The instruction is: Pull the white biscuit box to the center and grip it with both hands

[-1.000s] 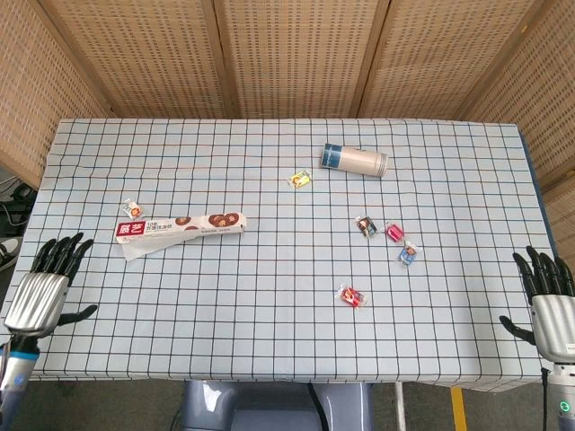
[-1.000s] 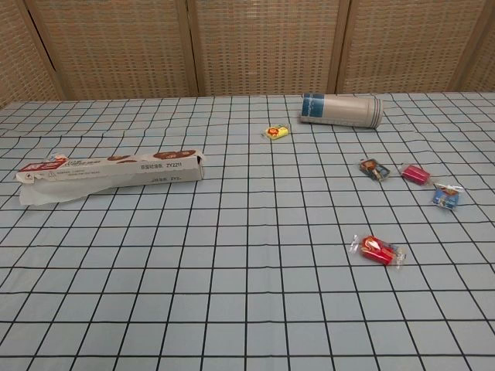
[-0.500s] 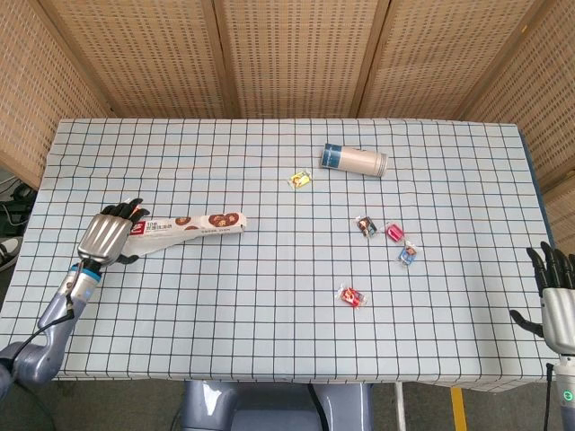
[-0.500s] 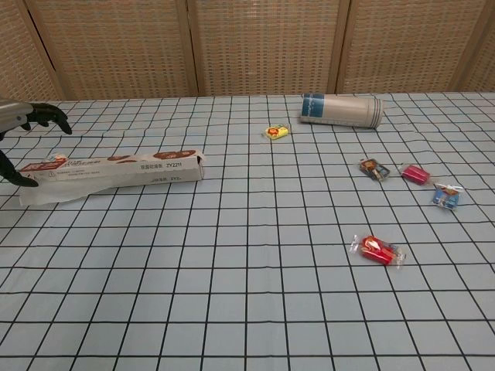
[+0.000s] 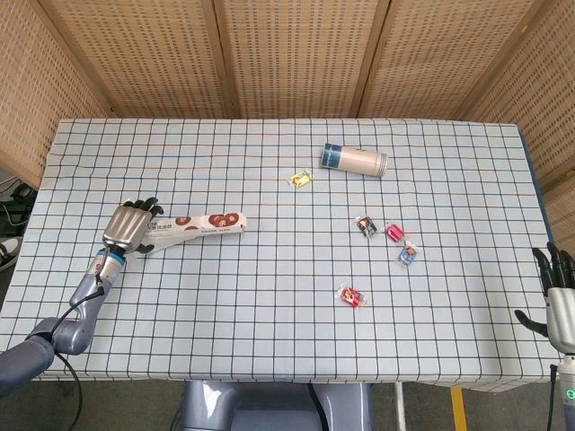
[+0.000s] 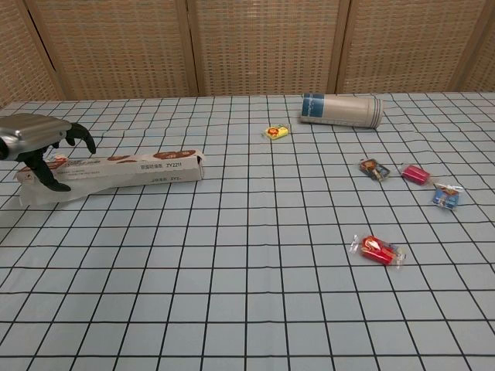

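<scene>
The white biscuit box [image 5: 193, 223] lay flat near the left edge of the surface [image 5: 269, 332], its long side running roughly parallel to the front edge, with a loose flap of white paper [image 6: 46, 193] spread out beside its left end. The left robot hand [image 5: 130, 227] hung over that left end, palm down, its dark fingers [image 6: 81, 139] curved over the top of the box and the thumb reaching down on the near side. From the chest view the fingers straddled the box end without clearly clamping it, so the hand looked wide and held nothing that could be confirmed. The right robot hand [image 5: 559, 301] stood off the front right corner of the surface, fingers apart and empty, well away from everything.

A cylindrical tube [image 5: 355, 161] with a blue band lay on its side toward the far edge, right of the middle. A yellow sweet [image 5: 300, 180] sat just left of it. Three wrapped sweets were grouped right of the middle: a dark one [image 5: 366, 225], a pink one [image 5: 394, 233] and a blue one [image 5: 408, 255]. A red sweet [image 5: 351, 296] lay apart from them, closer to the front edge.
</scene>
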Tool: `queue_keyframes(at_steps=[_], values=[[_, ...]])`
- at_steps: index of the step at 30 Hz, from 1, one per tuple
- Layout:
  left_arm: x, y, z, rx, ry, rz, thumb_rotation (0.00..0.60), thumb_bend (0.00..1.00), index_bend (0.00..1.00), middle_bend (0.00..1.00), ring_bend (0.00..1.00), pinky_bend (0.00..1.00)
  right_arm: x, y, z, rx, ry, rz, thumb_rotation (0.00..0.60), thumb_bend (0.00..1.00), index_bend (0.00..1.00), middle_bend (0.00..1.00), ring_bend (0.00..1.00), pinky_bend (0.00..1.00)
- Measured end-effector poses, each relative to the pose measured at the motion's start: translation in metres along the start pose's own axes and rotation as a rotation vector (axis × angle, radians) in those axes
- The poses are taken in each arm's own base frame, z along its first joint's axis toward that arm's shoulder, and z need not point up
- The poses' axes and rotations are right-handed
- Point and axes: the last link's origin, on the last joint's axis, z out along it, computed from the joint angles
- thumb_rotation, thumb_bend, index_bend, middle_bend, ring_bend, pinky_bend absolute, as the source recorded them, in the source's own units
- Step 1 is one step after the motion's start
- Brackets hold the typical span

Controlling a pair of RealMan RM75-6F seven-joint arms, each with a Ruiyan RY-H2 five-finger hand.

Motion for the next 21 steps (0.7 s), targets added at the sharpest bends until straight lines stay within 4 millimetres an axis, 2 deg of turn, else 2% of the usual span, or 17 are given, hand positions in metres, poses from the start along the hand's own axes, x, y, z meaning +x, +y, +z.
queue_keyframes(at_steps=[12,15,19,21], values=[[-0.012,0.005,0.009,0.022,-0.033,-0.013,0.6,0.21,0.31,0.19,0.23,0.29,-0.001,0.002,0.001,-0.004,-0.003,0.004,0.6,0.0,0.0,0.0,0.0,0.0],[-0.014,0.006,0.012,0.027,-0.035,-0.021,0.6,0.24,0.37,0.25,0.28,0.32,-0.002,0.001,0.001,-0.001,-0.005,0.004,0.6,0.0,0.0,0.0,0.0,0.0],[-0.015,0.008,0.014,0.03,-0.028,-0.019,0.6,0.32,0.53,0.41,0.4,0.48,-0.002,0.001,0.001,0.0,-0.006,0.005,0.6,0.0,0.0,0.0,0.0,0.0],[-0.014,0.008,0.014,0.029,-0.016,-0.017,0.6,0.37,0.6,0.47,0.45,0.52,-0.002,0.002,0.001,-0.002,-0.005,0.006,0.6,0.0,0.0,0.0,0.0,0.0]])
